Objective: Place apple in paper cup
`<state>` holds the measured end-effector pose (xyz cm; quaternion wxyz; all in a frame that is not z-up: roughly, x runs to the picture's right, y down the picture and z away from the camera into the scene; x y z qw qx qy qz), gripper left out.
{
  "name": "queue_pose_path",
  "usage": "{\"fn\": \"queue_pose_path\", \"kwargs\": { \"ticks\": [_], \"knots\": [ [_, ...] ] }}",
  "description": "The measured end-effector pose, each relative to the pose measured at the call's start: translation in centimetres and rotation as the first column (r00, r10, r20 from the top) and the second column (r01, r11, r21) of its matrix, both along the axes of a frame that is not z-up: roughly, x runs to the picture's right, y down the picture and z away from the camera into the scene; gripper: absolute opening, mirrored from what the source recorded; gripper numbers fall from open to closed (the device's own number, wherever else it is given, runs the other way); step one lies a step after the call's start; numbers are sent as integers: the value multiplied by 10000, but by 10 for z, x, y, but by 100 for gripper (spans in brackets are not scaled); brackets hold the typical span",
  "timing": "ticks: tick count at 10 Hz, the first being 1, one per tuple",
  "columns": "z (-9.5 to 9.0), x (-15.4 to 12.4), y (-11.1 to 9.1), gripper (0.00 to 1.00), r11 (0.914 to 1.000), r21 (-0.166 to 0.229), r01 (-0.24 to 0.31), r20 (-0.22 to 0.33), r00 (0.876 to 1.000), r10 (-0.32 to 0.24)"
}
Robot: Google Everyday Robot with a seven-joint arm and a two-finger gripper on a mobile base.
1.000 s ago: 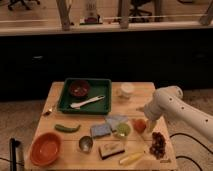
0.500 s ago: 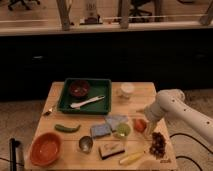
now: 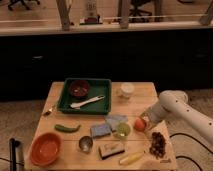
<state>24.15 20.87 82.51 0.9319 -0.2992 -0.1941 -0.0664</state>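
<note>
Red-orange apple (image 3: 139, 124) just beside hand (image 3: 146, 121) | grip: cannot tell | paper cup (image 3: 127, 90) upright, well apart

With the gripper (image 3: 146, 123) hanging over the right part of the wooden table (image 3: 145, 95), a yellow-green fruit (image 3: 122, 130) is sitting just left of it. Dark grapes (image 3: 159, 142) are lying near it toward the front edge. A green tray (image 3: 82, 110) holding a dark red bowl (image 3: 79, 88) and white spoon (image 3: 87, 103) is resting well apart, farther left.

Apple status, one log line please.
apple: on table | paper cup: behind, apart from apple | gripper: beside apple | placement: not done
</note>
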Motion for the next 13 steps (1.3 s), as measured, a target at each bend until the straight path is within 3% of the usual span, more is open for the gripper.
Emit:
{"fn": "queue_pose_path", "kwargs": {
  "ticks": [3, 4, 9, 13],
  "knots": [
    [-1, -3, -1, 3, 10000, 63, -73, 174, 9998, 72],
    [-2, -4, -1, 0, 9999, 114, -64, 216, 9997, 62],
    [-16, 1, -13, 0, 9985, 554, 25, 72, 10000, -29],
    [-25, 21, -29, 0, 9955, 941, 54, -474, 9989, -9]
  ]
}}
